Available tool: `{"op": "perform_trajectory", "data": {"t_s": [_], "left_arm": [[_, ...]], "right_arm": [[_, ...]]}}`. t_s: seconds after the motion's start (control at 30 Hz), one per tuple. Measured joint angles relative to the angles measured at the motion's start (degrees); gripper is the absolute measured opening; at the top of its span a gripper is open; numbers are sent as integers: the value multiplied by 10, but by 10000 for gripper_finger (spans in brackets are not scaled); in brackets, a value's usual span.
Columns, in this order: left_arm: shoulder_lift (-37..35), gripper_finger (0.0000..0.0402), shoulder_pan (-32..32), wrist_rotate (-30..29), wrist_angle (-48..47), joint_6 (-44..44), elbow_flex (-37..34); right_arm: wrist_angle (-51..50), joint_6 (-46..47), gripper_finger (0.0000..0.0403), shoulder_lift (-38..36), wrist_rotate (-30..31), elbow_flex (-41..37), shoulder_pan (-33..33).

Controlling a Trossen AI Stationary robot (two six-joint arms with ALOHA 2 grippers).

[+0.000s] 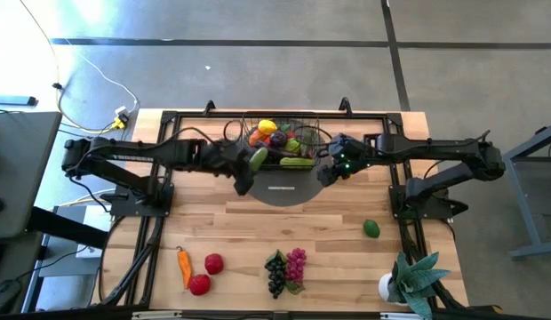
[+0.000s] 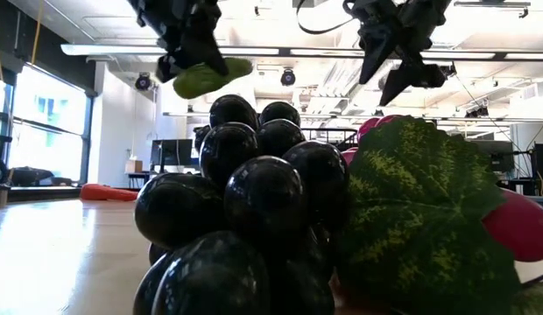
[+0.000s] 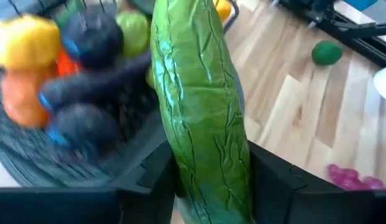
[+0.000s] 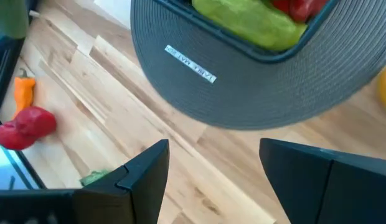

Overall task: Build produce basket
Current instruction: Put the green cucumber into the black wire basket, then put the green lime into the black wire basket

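Left gripper (image 3: 211,186) clasps the cucumber (image 3: 202,106) (long axis upright); the basket (image 1: 315,124) lies just ahead.

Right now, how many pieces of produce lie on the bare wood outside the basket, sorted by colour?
Orange pepper: 1
Red pieces: 3
Dark grape bunch: 1
Purple grape bunch: 1
Green round fruit: 1
Yellow piece: 1
Total: 8
Not counted: the cucumber gripped in the left hand.

Green wrinkled cucumber (image 3: 202,118); black basket (image 1: 284,133); grey disc (image 4: 255,81); glossy black grapes (image 2: 245,210).
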Motion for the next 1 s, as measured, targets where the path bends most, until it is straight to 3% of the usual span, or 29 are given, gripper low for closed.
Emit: {"op": "perform_trajectory", "data": {"t_s": [0.33,0.53,0.73,1.0], "left_arm": [[0,165,63,2,113,157,0],[2,196,110,1,166,223,0],[19,237,155,2,221,234,0],[23,265,175,3,208,230,-1]], "right_arm": [[-48,123,234,0,13,0,71],[-77,198,234,0,28,0,116],[-106,271,234,0,31,0,156],[-184,356,234,0,31,0,208]]}}
